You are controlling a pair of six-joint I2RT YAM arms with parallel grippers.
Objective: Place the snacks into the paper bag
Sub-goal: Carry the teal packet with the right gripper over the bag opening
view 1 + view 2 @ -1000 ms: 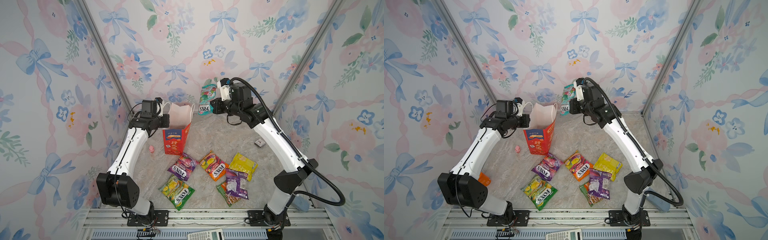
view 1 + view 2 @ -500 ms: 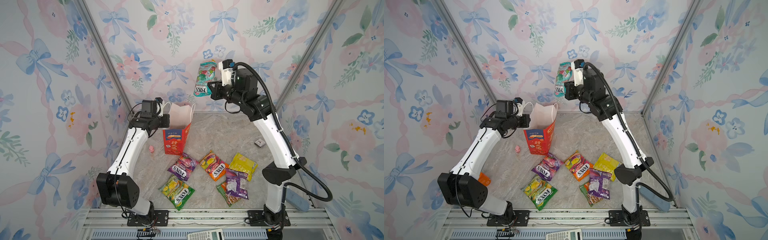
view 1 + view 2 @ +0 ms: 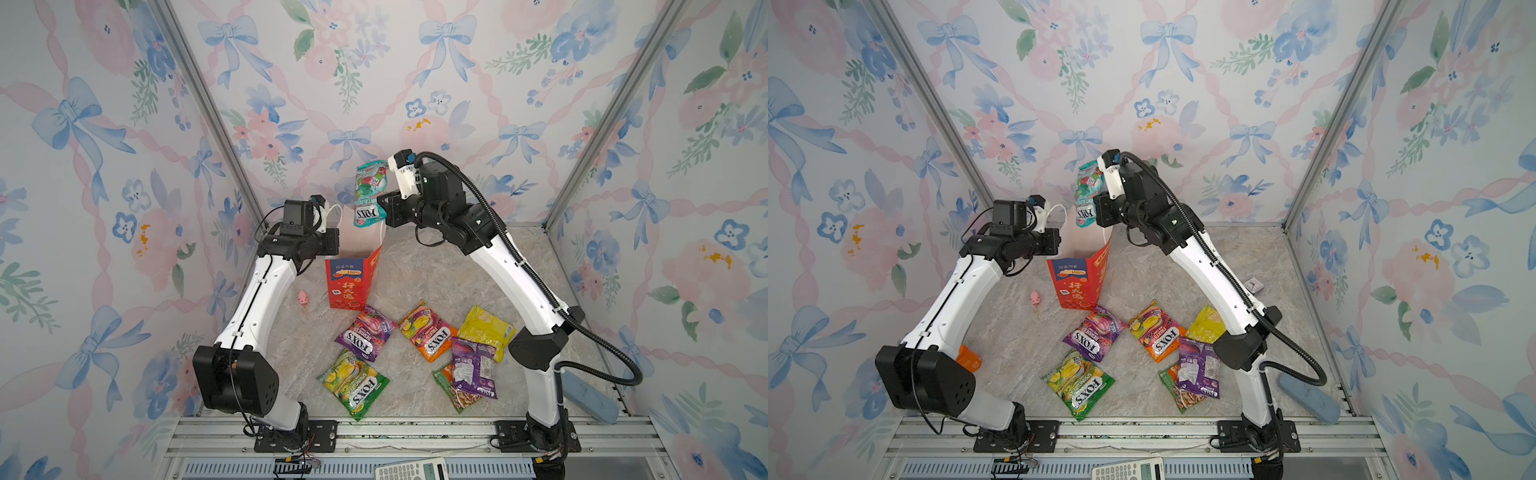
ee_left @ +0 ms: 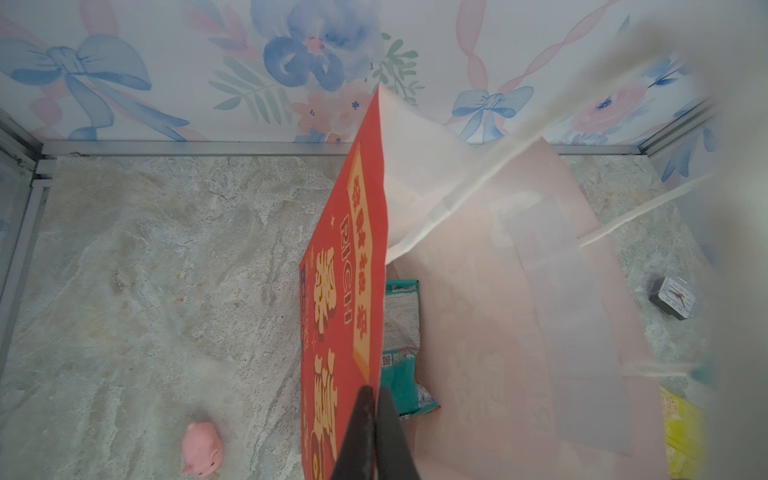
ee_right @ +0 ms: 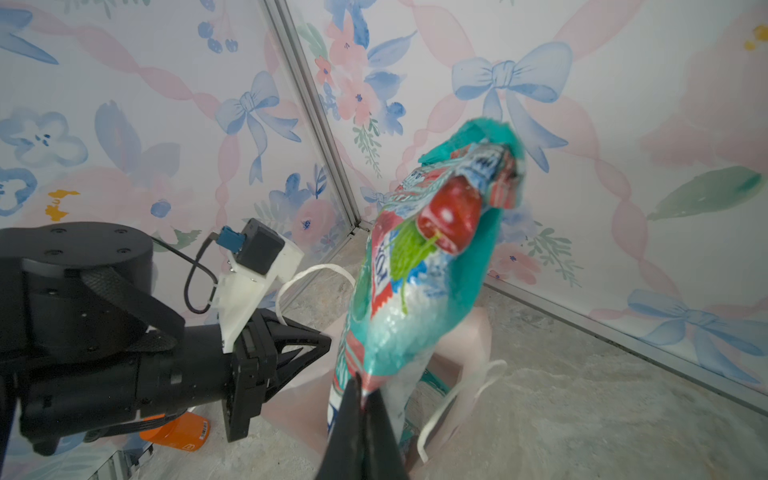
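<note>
The red paper bag [image 3: 353, 286] [image 3: 1077, 280] stands open on the stone floor. My left gripper [image 4: 374, 390] [image 3: 337, 241] is shut on its rim. My right gripper [image 5: 363, 386] [image 3: 384, 208] is shut on a teal FOX'S packet [image 3: 370, 195] [image 3: 1088, 193] [image 5: 415, 270] that hangs over the bag's mouth, lower end at the rim. Another teal packet face [image 4: 401, 332] shows inside the bag. In front of the bag lie purple [image 3: 365, 336], orange [image 3: 428, 332] and green [image 3: 355, 382] FOX'S snacks, a yellow one [image 3: 486, 330], and a purple one [image 3: 473, 368] on a green-orange one [image 3: 451, 392].
A pink toy [image 3: 302, 297] lies left of the bag. A small clock [image 3: 1252, 284] sits behind the right arm, a blue pad [image 3: 590, 397] by the right wall, an orange item [image 3: 969, 359] under the left arm. Floral walls close three sides.
My right arm lifted the teal packet, then carried it left and down to the bag's mouth. The left arm and bag have stayed put.
</note>
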